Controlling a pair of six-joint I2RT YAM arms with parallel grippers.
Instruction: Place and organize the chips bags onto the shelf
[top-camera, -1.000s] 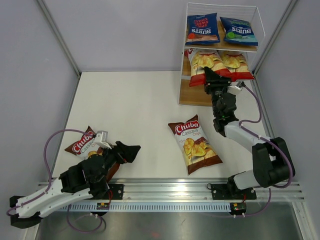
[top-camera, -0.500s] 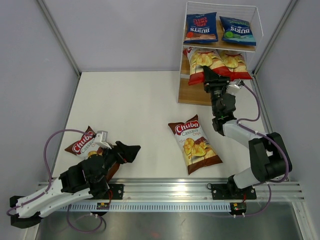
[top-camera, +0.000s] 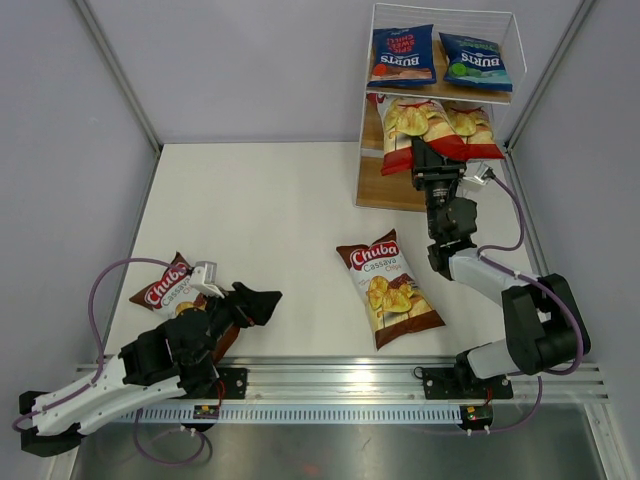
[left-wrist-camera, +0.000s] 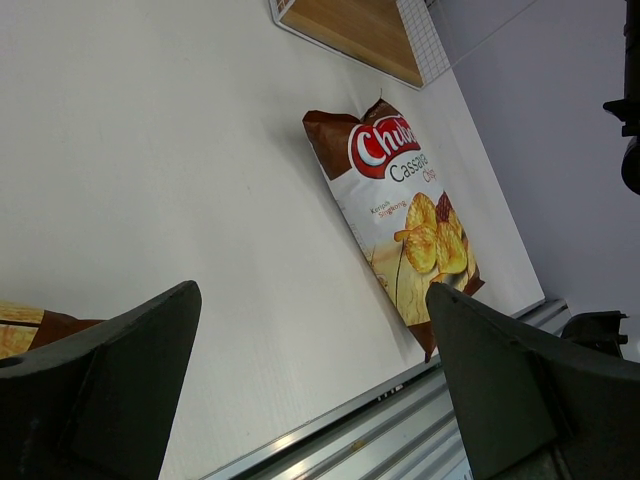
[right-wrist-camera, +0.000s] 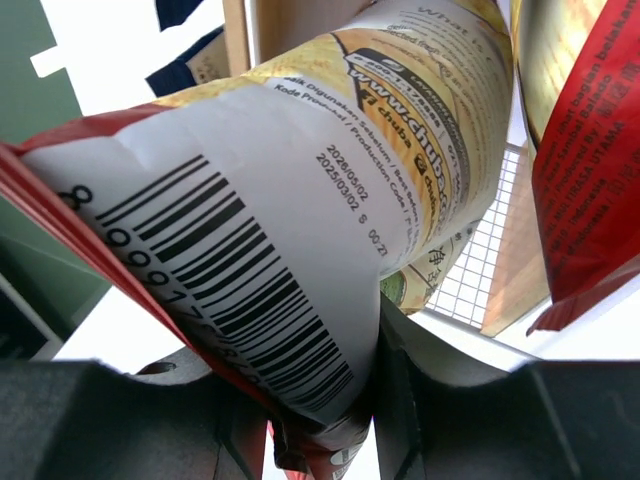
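The shelf stands at the far right. Two blue Burts bags lie on its top tier. Two red-and-white bags lean on the middle tier. My right gripper is shut on the lower edge of the left one; the right wrist view shows its barcoded back pinched in the gripper. A brown Chuba bag lies flat mid-table. Another brown bag lies at the near left, partly under my left arm. My left gripper hangs open, holding nothing.
The shelf's bottom wooden tier is bare. A metal rail runs along the table's near edge. Grey walls close in the table on the left, the back and the right.
My right gripper has shifted slightly left, then right, with the red-and-white bag, which now leans a little farther right on the middle tier. The left arm has not moved.
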